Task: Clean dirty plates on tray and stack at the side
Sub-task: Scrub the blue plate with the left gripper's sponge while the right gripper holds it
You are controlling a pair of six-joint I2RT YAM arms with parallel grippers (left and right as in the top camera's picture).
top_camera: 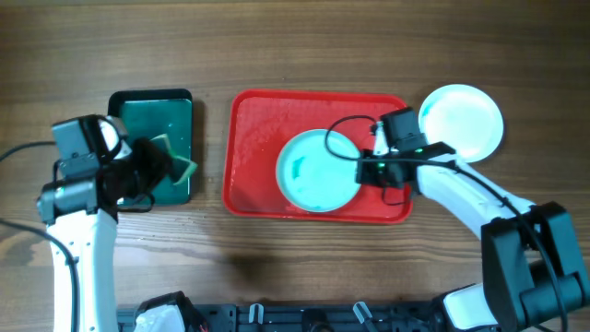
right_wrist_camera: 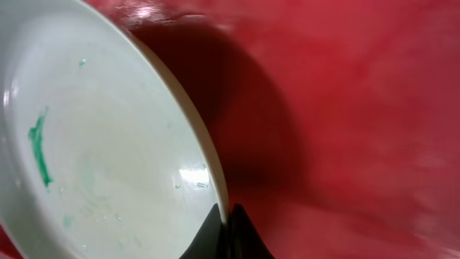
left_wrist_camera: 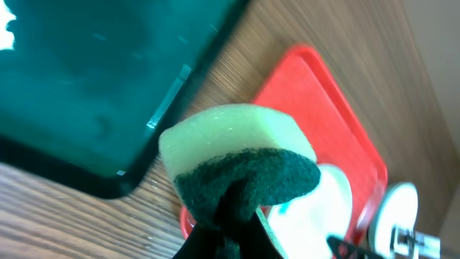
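A pale turquoise plate (top_camera: 318, 171) with a teal smear lies in the red tray (top_camera: 253, 148). My right gripper (top_camera: 367, 169) is shut on its right rim; the wrist view shows the rim (right_wrist_camera: 208, 162) pinched between the fingers (right_wrist_camera: 224, 216), with a green smear on the plate's inside. A white plate (top_camera: 462, 120) sits on the table right of the tray. My left gripper (top_camera: 161, 166) is shut on a yellow-green sponge (left_wrist_camera: 241, 155) over the dark green tray (top_camera: 152, 115). Its fingers (left_wrist_camera: 230, 230) grip the sponge's dark scrub side. A third plate is not in view.
The dark green black-rimmed tray (left_wrist_camera: 79, 86) lies left of the red tray (left_wrist_camera: 316, 93), with a strip of bare wood between them. A black cable loops over the turquoise plate near my right gripper.
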